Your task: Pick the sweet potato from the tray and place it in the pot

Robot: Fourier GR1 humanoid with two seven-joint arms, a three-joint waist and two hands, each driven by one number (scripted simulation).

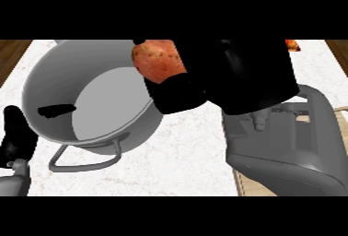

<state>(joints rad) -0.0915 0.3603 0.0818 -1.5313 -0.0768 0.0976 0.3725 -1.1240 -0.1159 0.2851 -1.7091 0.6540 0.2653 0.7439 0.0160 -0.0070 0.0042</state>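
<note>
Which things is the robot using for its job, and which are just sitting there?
For the job:
sweet potato, held in the right hand by the pot's rim
pot

Just there:
left hand, resting at the left edge
counter

1. You would have found no readable text, label, brand, number or sign anywhere in the head view.
2. The pot [95, 87] carried no marking on its wall or inner base that you could read.
3. The sweet potato [158, 62] showed only its own speckled skin, with no sticker.
4. The right hand [231, 78] and its grey forearm bore no lettering you could make out.
5. The left hand [17, 136] and the marble counter [183, 152] likewise showed you nothing written.
</note>
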